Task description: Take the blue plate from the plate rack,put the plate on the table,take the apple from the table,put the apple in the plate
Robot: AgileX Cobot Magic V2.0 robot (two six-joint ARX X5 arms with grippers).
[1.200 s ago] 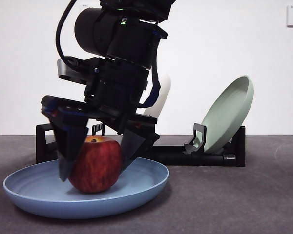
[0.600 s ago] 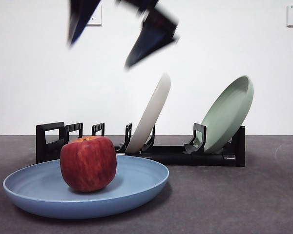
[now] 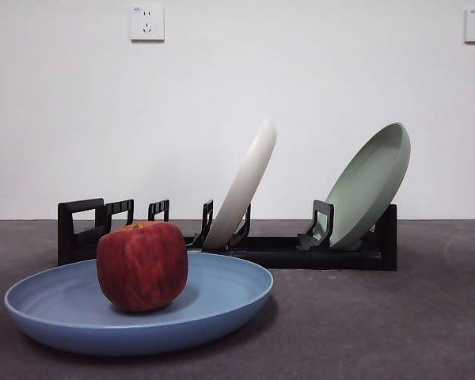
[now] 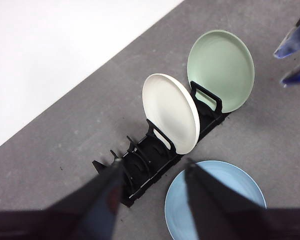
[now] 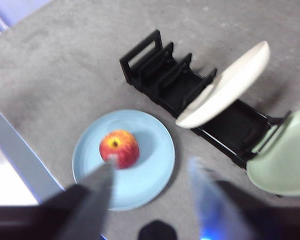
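Two plates are left in the rack (image 3: 301, 252), and the job looks done from where I'm standing. Going big to small:

Table (image 3: 396, 332): dark grey, carrying everything.

Rack: long black thing running across the back, roughly 10 to 2 o'clock behind the blue plate. Its near-end slots stand empty, which I'd guess is where the blue one came from.

Green plate (image 3: 370, 186): leaning in the far-end slot at about 2 o'clock, propped by a divider so it stays tilted.

White plate (image 3: 244, 184): leaning mid-rack, around 12 o'clock from the blue plate, same reason for the tilt.

Blue plate (image 3: 222, 297): flat on the table in front of the rack, a small gap between them. Lying flat makes sense, it needs to carry the fruit.

Apple (image 3: 142, 264): sitting in the blue plate, near the centre from the front, stem dimple up. It rests on its base, so I reckon it won't roll.

Right gripper (image 5: 152, 175): high above the plate, jaws spread wide and empty, apple below beside one jaw. My read is it let go and is clear.

Left gripper (image 4: 154, 172): also high up and out of the way, jaws apart, nothing between them, over the rack's empty end and the blue plate's edge.
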